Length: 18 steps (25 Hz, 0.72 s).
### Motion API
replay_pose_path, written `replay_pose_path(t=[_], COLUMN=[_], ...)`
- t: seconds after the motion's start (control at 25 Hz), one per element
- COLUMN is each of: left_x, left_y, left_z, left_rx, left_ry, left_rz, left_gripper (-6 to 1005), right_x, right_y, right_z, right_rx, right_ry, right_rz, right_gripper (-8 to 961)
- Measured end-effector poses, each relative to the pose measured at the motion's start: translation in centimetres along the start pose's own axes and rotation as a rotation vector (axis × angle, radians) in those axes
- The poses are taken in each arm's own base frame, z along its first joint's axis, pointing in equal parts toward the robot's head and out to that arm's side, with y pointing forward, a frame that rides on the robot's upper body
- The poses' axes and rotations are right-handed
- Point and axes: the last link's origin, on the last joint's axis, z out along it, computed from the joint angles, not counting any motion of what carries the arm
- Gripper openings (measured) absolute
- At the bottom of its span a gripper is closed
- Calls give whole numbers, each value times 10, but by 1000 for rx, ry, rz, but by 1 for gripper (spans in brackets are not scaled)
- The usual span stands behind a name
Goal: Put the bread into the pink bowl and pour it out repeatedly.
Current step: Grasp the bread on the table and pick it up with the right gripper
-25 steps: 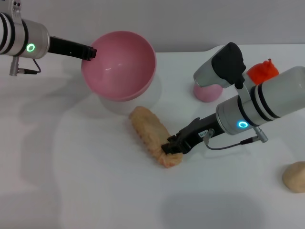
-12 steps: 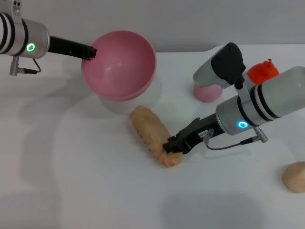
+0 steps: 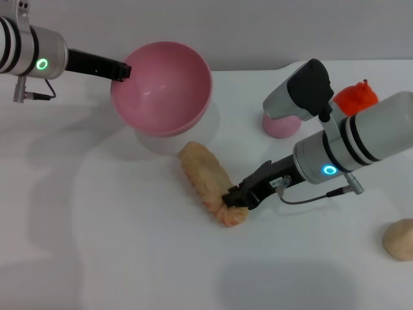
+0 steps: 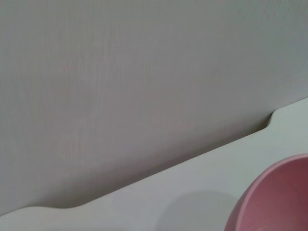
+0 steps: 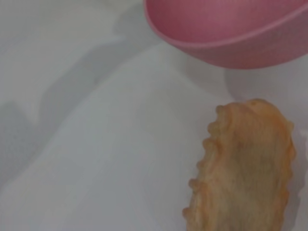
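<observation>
The bread (image 3: 205,177), pale tan side up, lies on the white table just in front of the pink bowl (image 3: 161,84). My right gripper (image 3: 233,197) is low at the bread's near end and shut on it. My left gripper (image 3: 122,70) grips the bowl's left rim and holds it tilted above the table, opening toward me; the bowl is empty. The right wrist view shows the bread (image 5: 245,163) with the bowl (image 5: 226,29) beyond it. The left wrist view shows only a piece of the bowl, the wall and part of the white table.
A small pink ball (image 3: 281,124) and an orange toy (image 3: 355,95) sit at the back right, behind my right arm. A rounded beige lump (image 3: 399,239) lies at the right edge. Bare white table (image 3: 129,245) spreads to the front left.
The bread and my right gripper have shifted very slightly to the right. The bowl and left arm have not moved.
</observation>
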Motion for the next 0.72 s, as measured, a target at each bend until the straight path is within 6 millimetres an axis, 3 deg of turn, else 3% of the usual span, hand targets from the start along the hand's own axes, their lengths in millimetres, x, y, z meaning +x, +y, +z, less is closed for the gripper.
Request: replay_pose_path(t=[0.36,0.72], left_x=[-1,0], left_y=[-2,-16], left_z=[-1,-9], left_rx=[6,41], left_ry=[1,14], left_rz=[-3,-17], left_gripper=[45,45], right_x=[-1,9], right_y=[2,-5], right_z=[-7,-19], right_rx=[3,51], right_ry=[-47,-124], right_rz=[-9,46], right_gripper=[114,102])
